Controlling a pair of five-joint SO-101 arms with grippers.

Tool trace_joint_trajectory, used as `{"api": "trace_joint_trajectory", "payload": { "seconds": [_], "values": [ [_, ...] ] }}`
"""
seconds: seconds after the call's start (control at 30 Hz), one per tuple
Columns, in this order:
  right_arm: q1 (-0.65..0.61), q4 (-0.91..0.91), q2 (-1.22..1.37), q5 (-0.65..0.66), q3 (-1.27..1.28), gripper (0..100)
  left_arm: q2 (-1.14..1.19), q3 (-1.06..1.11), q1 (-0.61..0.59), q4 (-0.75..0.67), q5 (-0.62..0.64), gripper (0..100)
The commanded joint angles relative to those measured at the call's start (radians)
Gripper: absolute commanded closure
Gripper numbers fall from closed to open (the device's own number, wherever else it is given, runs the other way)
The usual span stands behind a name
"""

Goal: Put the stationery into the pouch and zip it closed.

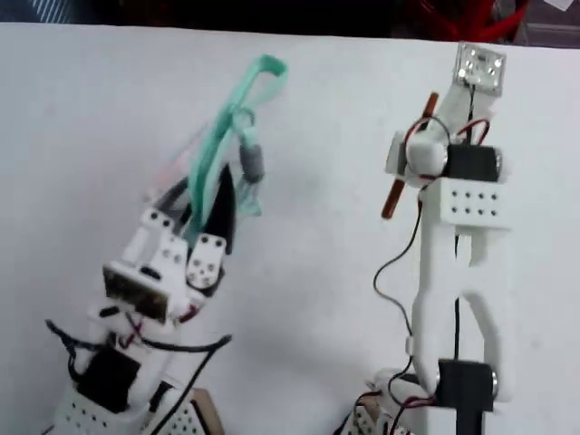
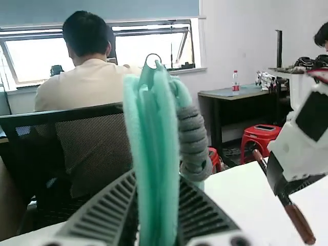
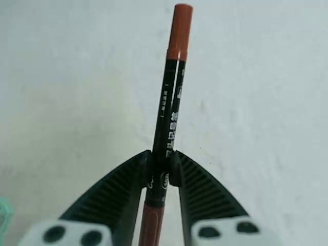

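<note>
I'm in the loading step. My left gripper (image 1: 210,195) is clamped on the teal-edged pouch (image 1: 227,136), its jaws nearly closed around the trim. In the high view the pouch runs from the jaws towards 1 o'clock, left of the table (image 1: 91,109) centre, with a grey loop (image 1: 251,163) hanging on its edge. My right gripper (image 3: 160,169) is closed tight on a pen (image 3: 171,102) with a black barrel and brown ends, held at about 3 o'clock from the pouch and well apart from it. I judge that I next need to swing the pen towards 9 o'clock and line it up with the pouch mouth, though I can't tell whether that is open. The barrel has white print, too small to read.
</note>
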Motion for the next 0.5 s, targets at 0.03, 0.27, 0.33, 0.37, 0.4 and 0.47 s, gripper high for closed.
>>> {"api": "trace_joint_trajectory", "payload": {
  "seconds": [0.03, 0.27, 0.33, 0.37, 0.4, 0.47],
  "values": [
    [-0.018, -0.176, -0.137, 0.012, 0.183, 98.1, 0.400, -0.301, 0.036, -0.058, -0.008, 97],
    [-0.041, -0.430, -0.225, 0.012, 0.410, 98.1, 0.680, -0.434, 0.108, -0.109, -0.008, 97],
    [-0.038, -0.493, -0.225, 0.012, 0.446, 98.1, 0.717, -0.411, 0.142, -0.201, -0.008, 97],
    [-0.035, -0.518, -0.225, 0.012, 0.462, 98.1, 0.737, -0.394, 0.154, -0.258, -0.008, 97],
    [-0.035, -0.536, -0.225, 0.012, 0.476, 98.1, 0.763, -0.379, 0.165, -0.322, -0.008, 97],
    [-0.039, -0.561, -0.225, 0.012, 0.497, 98.1, 0.829, -0.353, 0.171, -0.434, -0.011, 97]
  ]
}}
